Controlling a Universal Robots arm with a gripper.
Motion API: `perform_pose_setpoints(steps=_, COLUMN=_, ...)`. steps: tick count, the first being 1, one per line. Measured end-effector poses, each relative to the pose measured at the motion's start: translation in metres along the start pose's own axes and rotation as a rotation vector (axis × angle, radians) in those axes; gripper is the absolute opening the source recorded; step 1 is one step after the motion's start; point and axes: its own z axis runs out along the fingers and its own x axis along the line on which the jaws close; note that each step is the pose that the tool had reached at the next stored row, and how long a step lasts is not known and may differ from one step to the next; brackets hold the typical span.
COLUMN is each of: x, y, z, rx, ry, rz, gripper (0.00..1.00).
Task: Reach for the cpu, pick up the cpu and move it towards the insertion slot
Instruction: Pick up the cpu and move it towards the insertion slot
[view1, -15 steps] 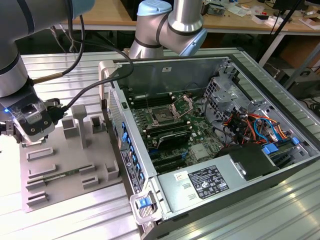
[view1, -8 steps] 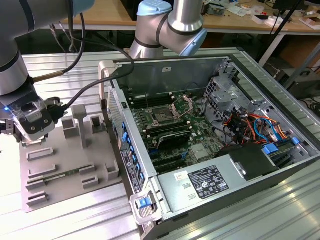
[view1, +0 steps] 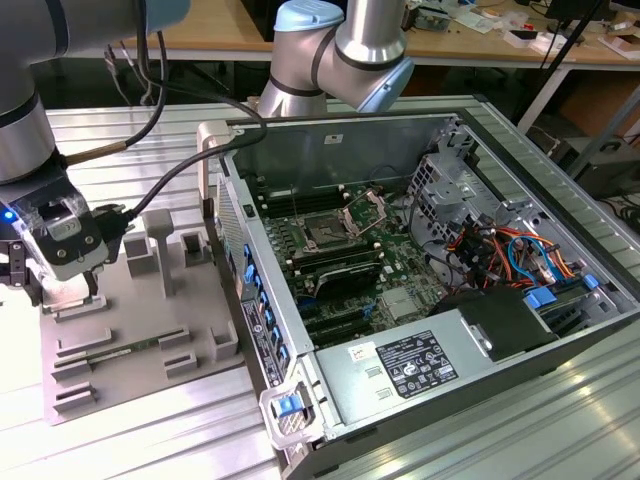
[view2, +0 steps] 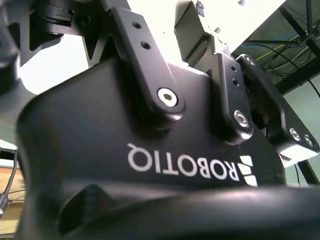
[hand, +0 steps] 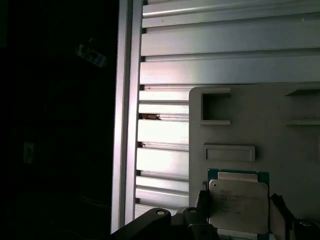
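In the first wrist view the cpu, a silvery square chip with a thin green rim, lies flat on the grey fixture plate. My gripper is shut on it, with one dark finger against one side and the other finger against the opposite side. In the exterior view the gripper sits low over the far left corner of the fixture plate at the exterior view's left, covering the chip. The insertion slot, a square socket with its metal bracket raised, lies inside the open computer case, well to the right of the gripper.
The fixture plate carries raised blocks and a memory stick. The open computer case has a tall side wall between plate and motherboard. Cables and a power supply fill its right half. A ribbed aluminium table lies underneath.
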Motion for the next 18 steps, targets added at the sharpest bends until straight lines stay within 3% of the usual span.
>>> perform_pose_setpoints(steps=4, x=0.0000, y=0.0001, z=-0.0003, rx=0.0001, ry=0.0000, rz=0.000, gripper=0.54)
perform_pose_setpoints(steps=11, x=0.0000, y=0.0001, z=-0.0092, rx=0.0001, ry=-0.0001, rz=0.000, gripper=0.54)
perform_pose_setpoints(steps=18, x=0.0000, y=0.0000, z=-0.0115, rx=0.0001, ry=0.0000, rz=0.000, gripper=0.54)
